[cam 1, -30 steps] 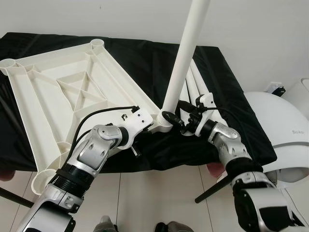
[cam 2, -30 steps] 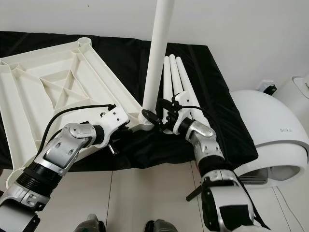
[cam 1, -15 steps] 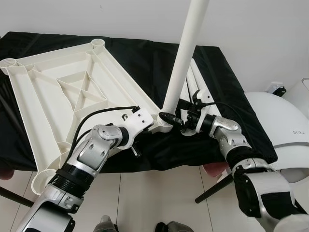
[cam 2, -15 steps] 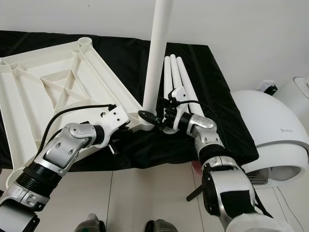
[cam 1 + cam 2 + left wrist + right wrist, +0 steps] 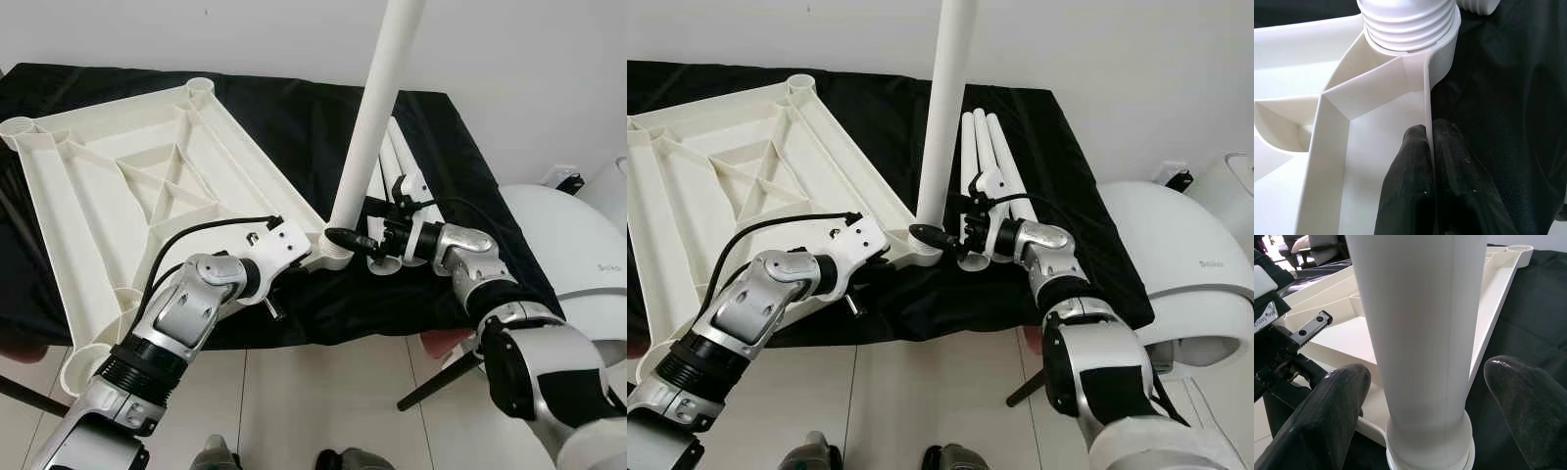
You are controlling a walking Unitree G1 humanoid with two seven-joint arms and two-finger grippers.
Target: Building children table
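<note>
Tabletop (image 5: pixel 137 186): white ribbed plastic, lying upside down on black cloth.
Fitted leg (image 5: pixel 377 108): white tube, standing near-upright in the near corner socket.
Spare legs (image 5: pixel 994 162): lying bundled together just beside that corner.

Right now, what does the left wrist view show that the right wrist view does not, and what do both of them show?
The left wrist view has the left gripper pinched shut on the thin edge wall of the upturned tabletop, just below the threaded end of the leg in its corner socket.

The right wrist view has the right gripper open, one finger on each side of the smooth shaft of the upright leg, not touching it, and a far corner socket.

Both show the white tabletop, the leg standing in its corner and the black cloth beneath.
</note>
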